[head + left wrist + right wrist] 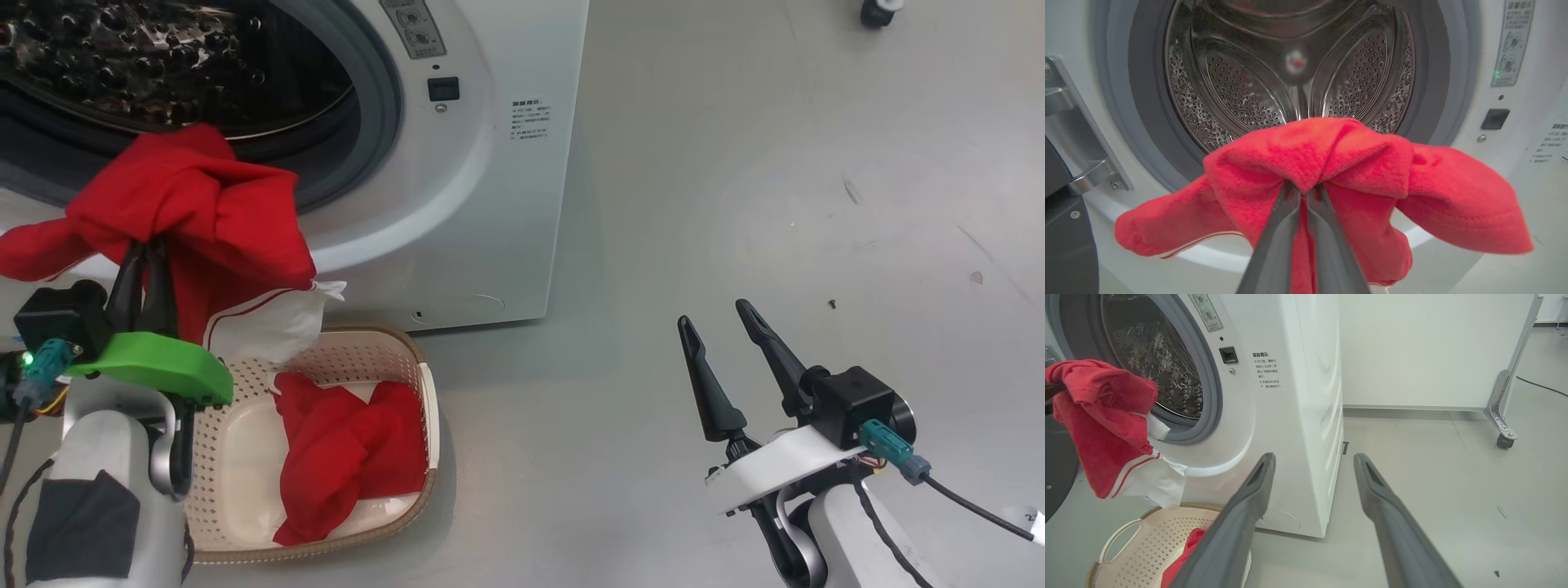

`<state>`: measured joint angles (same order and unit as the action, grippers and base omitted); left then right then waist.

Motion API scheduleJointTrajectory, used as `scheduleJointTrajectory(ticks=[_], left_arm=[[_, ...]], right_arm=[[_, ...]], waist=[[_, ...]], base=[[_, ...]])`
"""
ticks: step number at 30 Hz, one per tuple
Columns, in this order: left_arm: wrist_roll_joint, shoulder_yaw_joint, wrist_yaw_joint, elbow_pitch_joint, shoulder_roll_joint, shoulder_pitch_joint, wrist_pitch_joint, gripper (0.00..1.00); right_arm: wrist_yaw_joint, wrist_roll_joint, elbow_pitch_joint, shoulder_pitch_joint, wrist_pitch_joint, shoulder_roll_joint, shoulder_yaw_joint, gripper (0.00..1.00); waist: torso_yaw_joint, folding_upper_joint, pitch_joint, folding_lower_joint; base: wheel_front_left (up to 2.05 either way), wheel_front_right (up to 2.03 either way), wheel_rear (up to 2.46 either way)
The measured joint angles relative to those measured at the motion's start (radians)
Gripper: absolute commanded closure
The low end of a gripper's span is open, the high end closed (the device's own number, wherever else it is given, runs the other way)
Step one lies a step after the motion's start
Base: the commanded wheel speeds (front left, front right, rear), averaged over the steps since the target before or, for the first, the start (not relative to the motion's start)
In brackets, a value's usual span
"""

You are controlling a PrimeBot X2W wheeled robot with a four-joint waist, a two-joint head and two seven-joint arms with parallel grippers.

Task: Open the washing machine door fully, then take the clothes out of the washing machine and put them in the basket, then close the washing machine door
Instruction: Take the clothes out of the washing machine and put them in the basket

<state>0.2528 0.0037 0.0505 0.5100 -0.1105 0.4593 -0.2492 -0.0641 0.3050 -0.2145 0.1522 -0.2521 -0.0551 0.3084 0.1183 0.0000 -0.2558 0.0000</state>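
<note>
One garment (188, 212) pinched by left end effector (145, 251); seemingly overhangs basket rim (430, 412).

Pale grey forearms (98, 457) end in long, dark, tapered fingers (706, 384). The left gripper (148, 261) has a green plate (155, 363), the right gripper (713, 312) a white plate (775, 465); both carry black camera blocks (853, 404) and teal cable connectors (886, 445).
</note>
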Motion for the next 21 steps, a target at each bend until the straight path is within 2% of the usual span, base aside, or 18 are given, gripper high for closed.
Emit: scheduleJointTrajectory(ticks=[11, 21], left_arm=[[-0.018, -0.028, 0.008, -0.008, 0.008, -0.092, 0.0, 1.0], [-0.024, -0.025, 0.003, 0.05, 0.0, -0.167, 0.026, 1.0]], right_arm=[[-0.014, -0.007, -0.004, -0.014, 0.0, 0.0, 0.01, 0.0], [-0.023, -0.009, -0.007, -0.017, 0.0, 0.001, 0.03, 0.0]], waist=[[-0.011, 0.0, 0.02, 0.0], [0.022, 0.0, -0.001, 0.0]], base=[[0.0, 0.0, 0.0], [0.0, 0.0, 0.0]])
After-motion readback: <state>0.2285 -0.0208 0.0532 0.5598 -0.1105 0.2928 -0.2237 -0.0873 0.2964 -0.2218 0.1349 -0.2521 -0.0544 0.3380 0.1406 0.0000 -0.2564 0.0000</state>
